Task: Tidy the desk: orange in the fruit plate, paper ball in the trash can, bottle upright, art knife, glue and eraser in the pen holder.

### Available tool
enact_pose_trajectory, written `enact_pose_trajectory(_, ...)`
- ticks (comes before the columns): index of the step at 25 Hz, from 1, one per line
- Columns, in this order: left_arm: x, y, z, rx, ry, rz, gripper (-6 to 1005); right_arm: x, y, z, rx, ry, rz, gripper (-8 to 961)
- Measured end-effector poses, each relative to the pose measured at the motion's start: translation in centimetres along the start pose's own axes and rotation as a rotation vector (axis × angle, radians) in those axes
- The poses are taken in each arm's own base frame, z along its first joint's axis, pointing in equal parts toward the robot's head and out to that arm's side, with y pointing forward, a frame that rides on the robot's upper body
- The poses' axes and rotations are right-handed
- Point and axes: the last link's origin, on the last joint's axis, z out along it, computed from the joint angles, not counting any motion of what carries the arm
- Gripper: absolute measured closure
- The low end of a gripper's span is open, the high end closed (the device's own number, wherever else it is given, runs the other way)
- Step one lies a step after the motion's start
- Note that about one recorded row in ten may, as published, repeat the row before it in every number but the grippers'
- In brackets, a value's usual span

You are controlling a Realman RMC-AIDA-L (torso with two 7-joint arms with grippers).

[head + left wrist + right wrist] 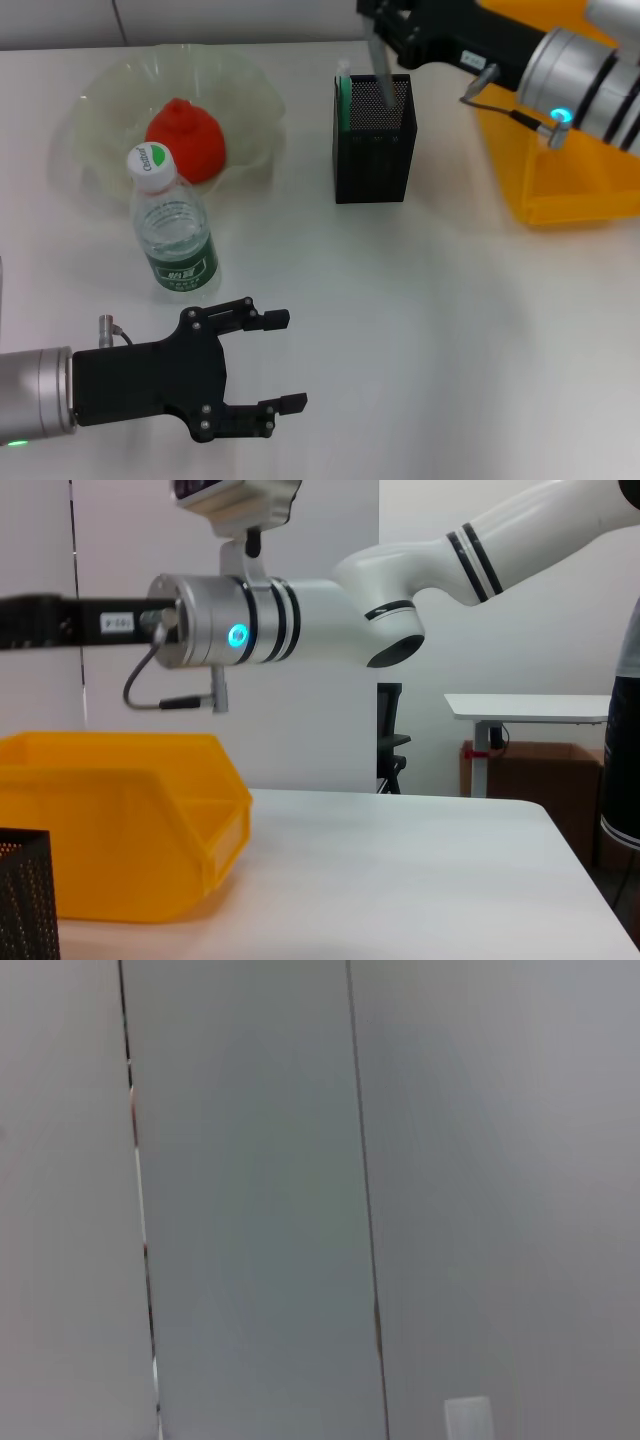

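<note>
Nearest, the left claw (pixel 265 362) is parked spread and empty, before the upright bottle (pixel 172 229). Beyond the bottle, the orange (pixel 187 139) lies in the fruit plate (pixel 250 90). Farthest, a grey tool (pixel 381 62), seemingly the art knife, is clamped by the right claw (pixel 385 28) over the pen holder (pixel 374 140); lowering and release are judged next.

Orange (pixel 186 139): red-orange, bumpy top, sits in fruit plate (pixel 100 90), pale-green translucent shallow bowl, wavy rim, far left of table. Bottle (pixel 175 228): clear plastic, dark green label, white cap with green mark, upright, just in front of plate. Pen holder (pixel 374 150): black mesh square cup, upright, mid-table; grey art knife (pixel 381 68) is held over it, green item at its left inner wall. Trash can (pixel 570 175): bright yellow bin, far right.
</note>
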Motion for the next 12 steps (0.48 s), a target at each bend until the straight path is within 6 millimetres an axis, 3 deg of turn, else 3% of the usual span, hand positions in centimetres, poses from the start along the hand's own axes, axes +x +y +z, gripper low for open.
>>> enact_pose_trajectory(8,-0.1,0.1,0.0,-0.001,0.000,-0.003,190,1.2,0.3,0.0,0.002,0.034,-0.019,721)
enact_pose_trajectory(12,0.0,0.2,-0.1,-0.004,0.003,-0.004,190,1.4,1.0,-1.4,-0.032,-0.002,-0.014,696)
